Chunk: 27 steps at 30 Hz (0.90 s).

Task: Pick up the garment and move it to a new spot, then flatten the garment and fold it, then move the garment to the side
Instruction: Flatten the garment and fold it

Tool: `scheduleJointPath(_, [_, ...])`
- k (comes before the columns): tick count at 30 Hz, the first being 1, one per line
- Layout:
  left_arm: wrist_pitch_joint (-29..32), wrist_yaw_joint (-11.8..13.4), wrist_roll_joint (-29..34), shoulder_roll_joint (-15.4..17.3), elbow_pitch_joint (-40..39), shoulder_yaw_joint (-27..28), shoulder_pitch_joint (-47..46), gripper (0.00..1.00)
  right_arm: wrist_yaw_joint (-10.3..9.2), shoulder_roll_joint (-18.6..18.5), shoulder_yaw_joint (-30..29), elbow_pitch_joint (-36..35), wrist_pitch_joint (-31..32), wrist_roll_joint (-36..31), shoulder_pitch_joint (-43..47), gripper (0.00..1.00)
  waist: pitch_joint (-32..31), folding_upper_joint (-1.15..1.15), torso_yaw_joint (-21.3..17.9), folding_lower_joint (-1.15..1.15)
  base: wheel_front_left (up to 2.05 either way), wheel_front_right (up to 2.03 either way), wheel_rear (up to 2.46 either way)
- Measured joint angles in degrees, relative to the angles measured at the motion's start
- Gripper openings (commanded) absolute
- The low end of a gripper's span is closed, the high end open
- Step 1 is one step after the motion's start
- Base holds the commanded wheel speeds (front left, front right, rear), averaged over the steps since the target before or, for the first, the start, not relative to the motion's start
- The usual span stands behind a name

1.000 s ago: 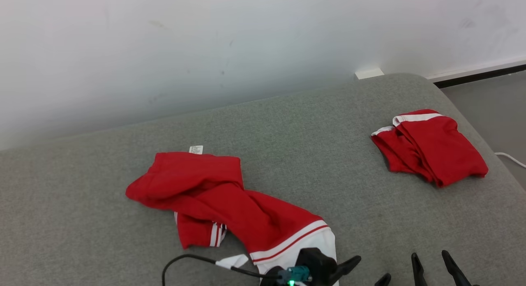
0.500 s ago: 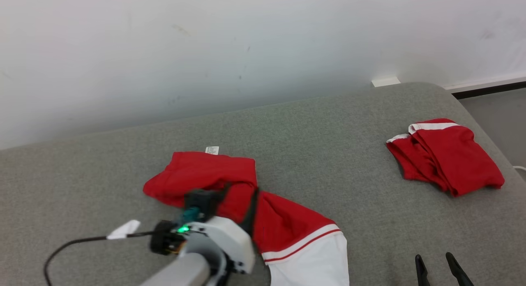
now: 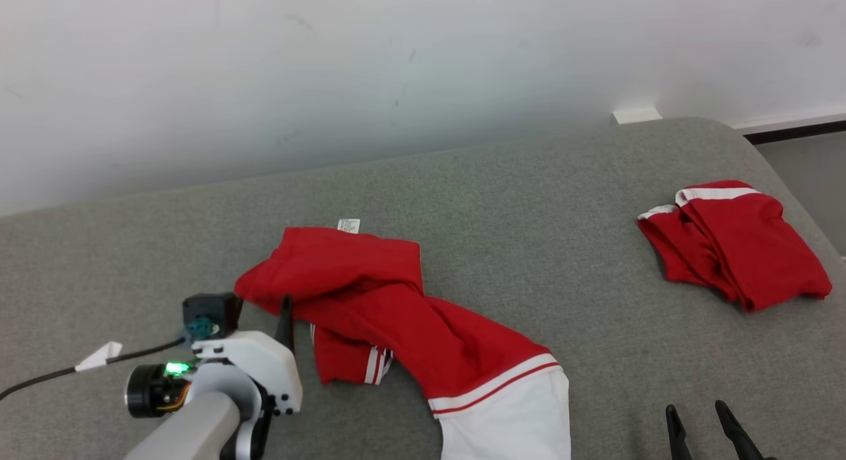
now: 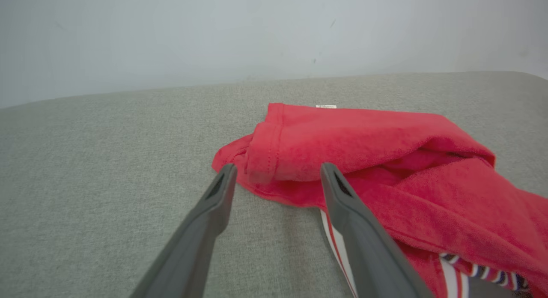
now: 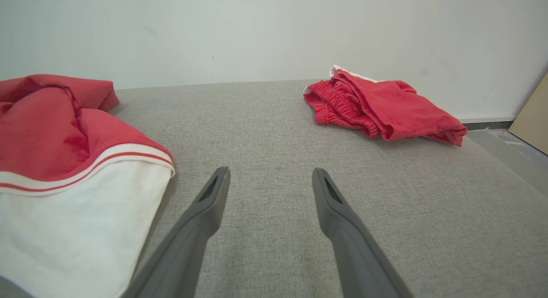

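Padding, grey and broad, is carrying the crumpled red-and-white garment, and a folded red piece is lying well to the garment's right. At the garment's left red edge the left gripper is pointing low along the cloth, fingers spread wide with nothing clamped. Right of the garment's white end the right gripper is hanging with fingers apart and empty. The garment's white end is running off the head view's bottom edge, and whether the left tips are touching cloth is hard to tell.
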Motion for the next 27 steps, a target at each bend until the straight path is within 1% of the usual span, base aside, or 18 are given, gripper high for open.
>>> scheduleJointPath(4, [-0.3,-2.0,-1.8,-1.2,2.0,1.3,-1.3,1.0,0.0,-0.2,0.1,-0.2,0.0,0.1,-0.5,1.0,1.3,0.0,-0.1,0.0,0.0,0.0,0.0])
scheduleJointPath(15, [-1.1,-6.2,-3.3,-2.8,9.3,2.2,-5.0,1.0,0.0,-0.2,0.2,-0.4,0.0,0.1,-1.8,1.0,4.6,0.0,-1.0,0.0,0.0,0.0,0.0])
scheduleJointPath(16, [-1.2,-7.0,-3.3,-2.9,9.7,2.1,-5.3,0.96,0.0,-0.2,0.2,-0.4,0.0,0.1,-1.8,1.0,4.8,0.0,-1.0,0.0,0.0,0.0,0.0])
scheduleJointPath(17, [-1.2,-7.5,-3.4,-3.0,10.0,2.2,-5.6,0.42,0.0,-0.2,0.1,-0.5,0.0,0.1,-1.8,1.0,5.0,0.0,-1.0,0.0,0.0,0.0,0.0])
scheduleJointPath(18, [-1.2,-8.1,-3.4,-3.2,10.4,2.1,-6.0,0.32,0.0,-0.2,0.1,-0.5,0.0,0.1,-1.9,1.0,5.2,0.0,-1.0,0.0,0.0,0.0,0.0])
scheduleJointPath(19, [-1.2,-8.7,-3.4,-3.3,10.7,1.8,-6.3,0.0,0.0,-0.2,0.1,-0.6,0.0,0.1,-2.0,1.0,5.3,0.0,-1.0,0.0,0.0,0.0,0.0])
scheduleJointPath(23, [-1.0,-10.0,-3.4,-4.2,11.2,1.5,-8.6,0.0,0.0,-0.2,0.1,-0.6,0.0,0.1,-2.6,1.0,6.0,0.0,-1.1,0.0,0.0,0.0,0.0])
scheduleJointPath(27, [-0.5,-10.0,-2.6,-4.5,11.5,1.2,-12.6,0.0,0.0,-0.2,0.3,-0.7,0.0,0.1,-2.9,1.0,6.6,0.0,-1.2,0.0,0.0,0.0,0.0])
